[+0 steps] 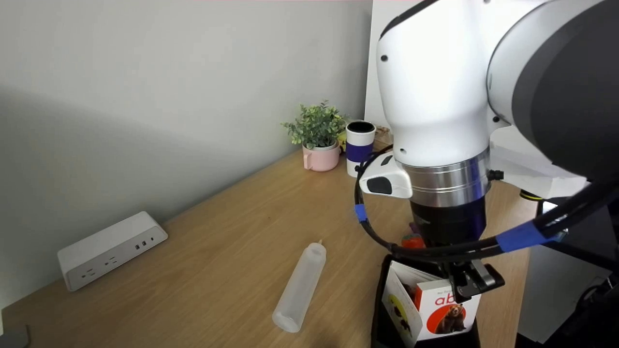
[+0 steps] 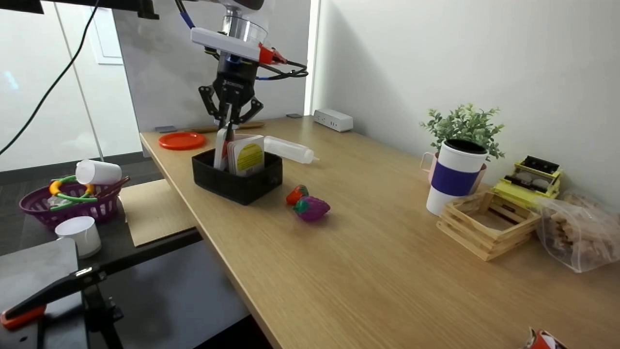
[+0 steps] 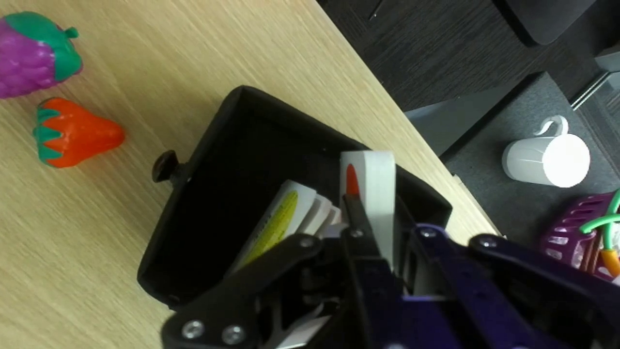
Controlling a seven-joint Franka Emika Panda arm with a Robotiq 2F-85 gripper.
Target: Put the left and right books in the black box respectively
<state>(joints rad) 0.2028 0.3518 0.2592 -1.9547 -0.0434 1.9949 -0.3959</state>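
One red-picture book [image 1: 442, 311] and one yellow-picture book [image 1: 402, 309] stand inside the black box [image 1: 387, 331] in an exterior view. In an exterior view, I note a red plate [image 2: 181, 141] near it on the desk [image 2: 368, 242]. Wrist view: my fingers [image 3: 357, 218] are clenched on the red-picture book.

Desk [image 2: 368, 271]: light wood; over the feed I see one long edge along the wall.
Opposite edge: black box [image 2: 222, 183] near it, red plate [image 2: 181, 140] near its corner.
Wall edge: power strip [image 1: 113, 253], pink mug [image 1: 321, 159], tumbler [image 1: 359, 153], wooden crate [image 2: 488, 243], clear bag [image 2: 581, 232] near it.
Between: squeeze bottle [image 1: 301, 287] lying down, toy strawberry [image 3: 80, 133], purple toy berry [image 3: 26, 60].
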